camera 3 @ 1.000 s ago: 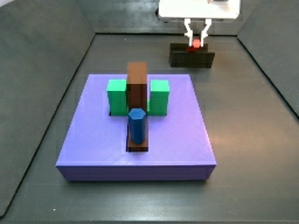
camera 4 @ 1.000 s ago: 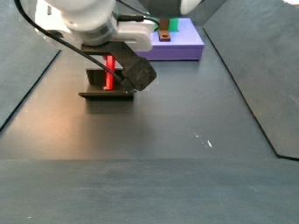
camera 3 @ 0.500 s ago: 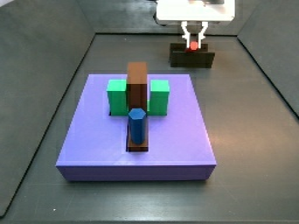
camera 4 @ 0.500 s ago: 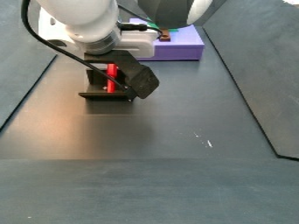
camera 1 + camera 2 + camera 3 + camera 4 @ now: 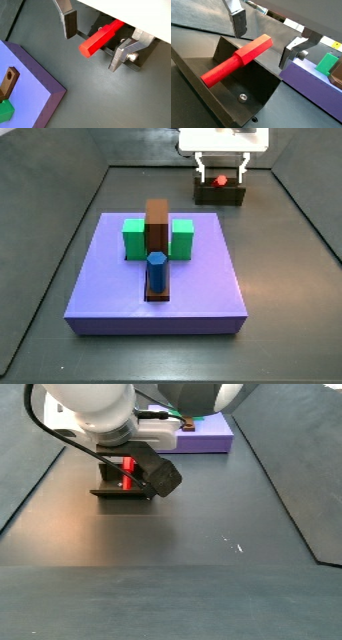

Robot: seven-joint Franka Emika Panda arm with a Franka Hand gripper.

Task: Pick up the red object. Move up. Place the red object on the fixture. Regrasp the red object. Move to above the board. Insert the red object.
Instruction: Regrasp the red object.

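Observation:
The red object point(image 5: 221, 180) leans tilted in the fixture point(image 5: 221, 196) at the far end of the floor. In both wrist views the red object point(image 5: 100, 39) point(image 5: 238, 60) has one end down in the recess of the fixture point(image 5: 238, 87) and the other end up between my fingers. My gripper point(image 5: 222, 176) hangs directly over it, open. The fingers point(image 5: 239, 22) stand to either side of the peg with a gap on each. A side view shows my gripper point(image 5: 130, 469) low over the fixture point(image 5: 120, 492). The board point(image 5: 201, 298) lies nearer the camera.
On the board stand two green blocks point(image 5: 134, 238) point(image 5: 182, 238), a long brown bar point(image 5: 158, 220) and a blue peg point(image 5: 156, 270). A corner of the board point(image 5: 33, 85) point(image 5: 311, 95) shows in both wrist views. Dark walls enclose the floor.
My fingers have spread apart and let go of the red object, which now rests in the fixture. The arm has stayed over the fixture.

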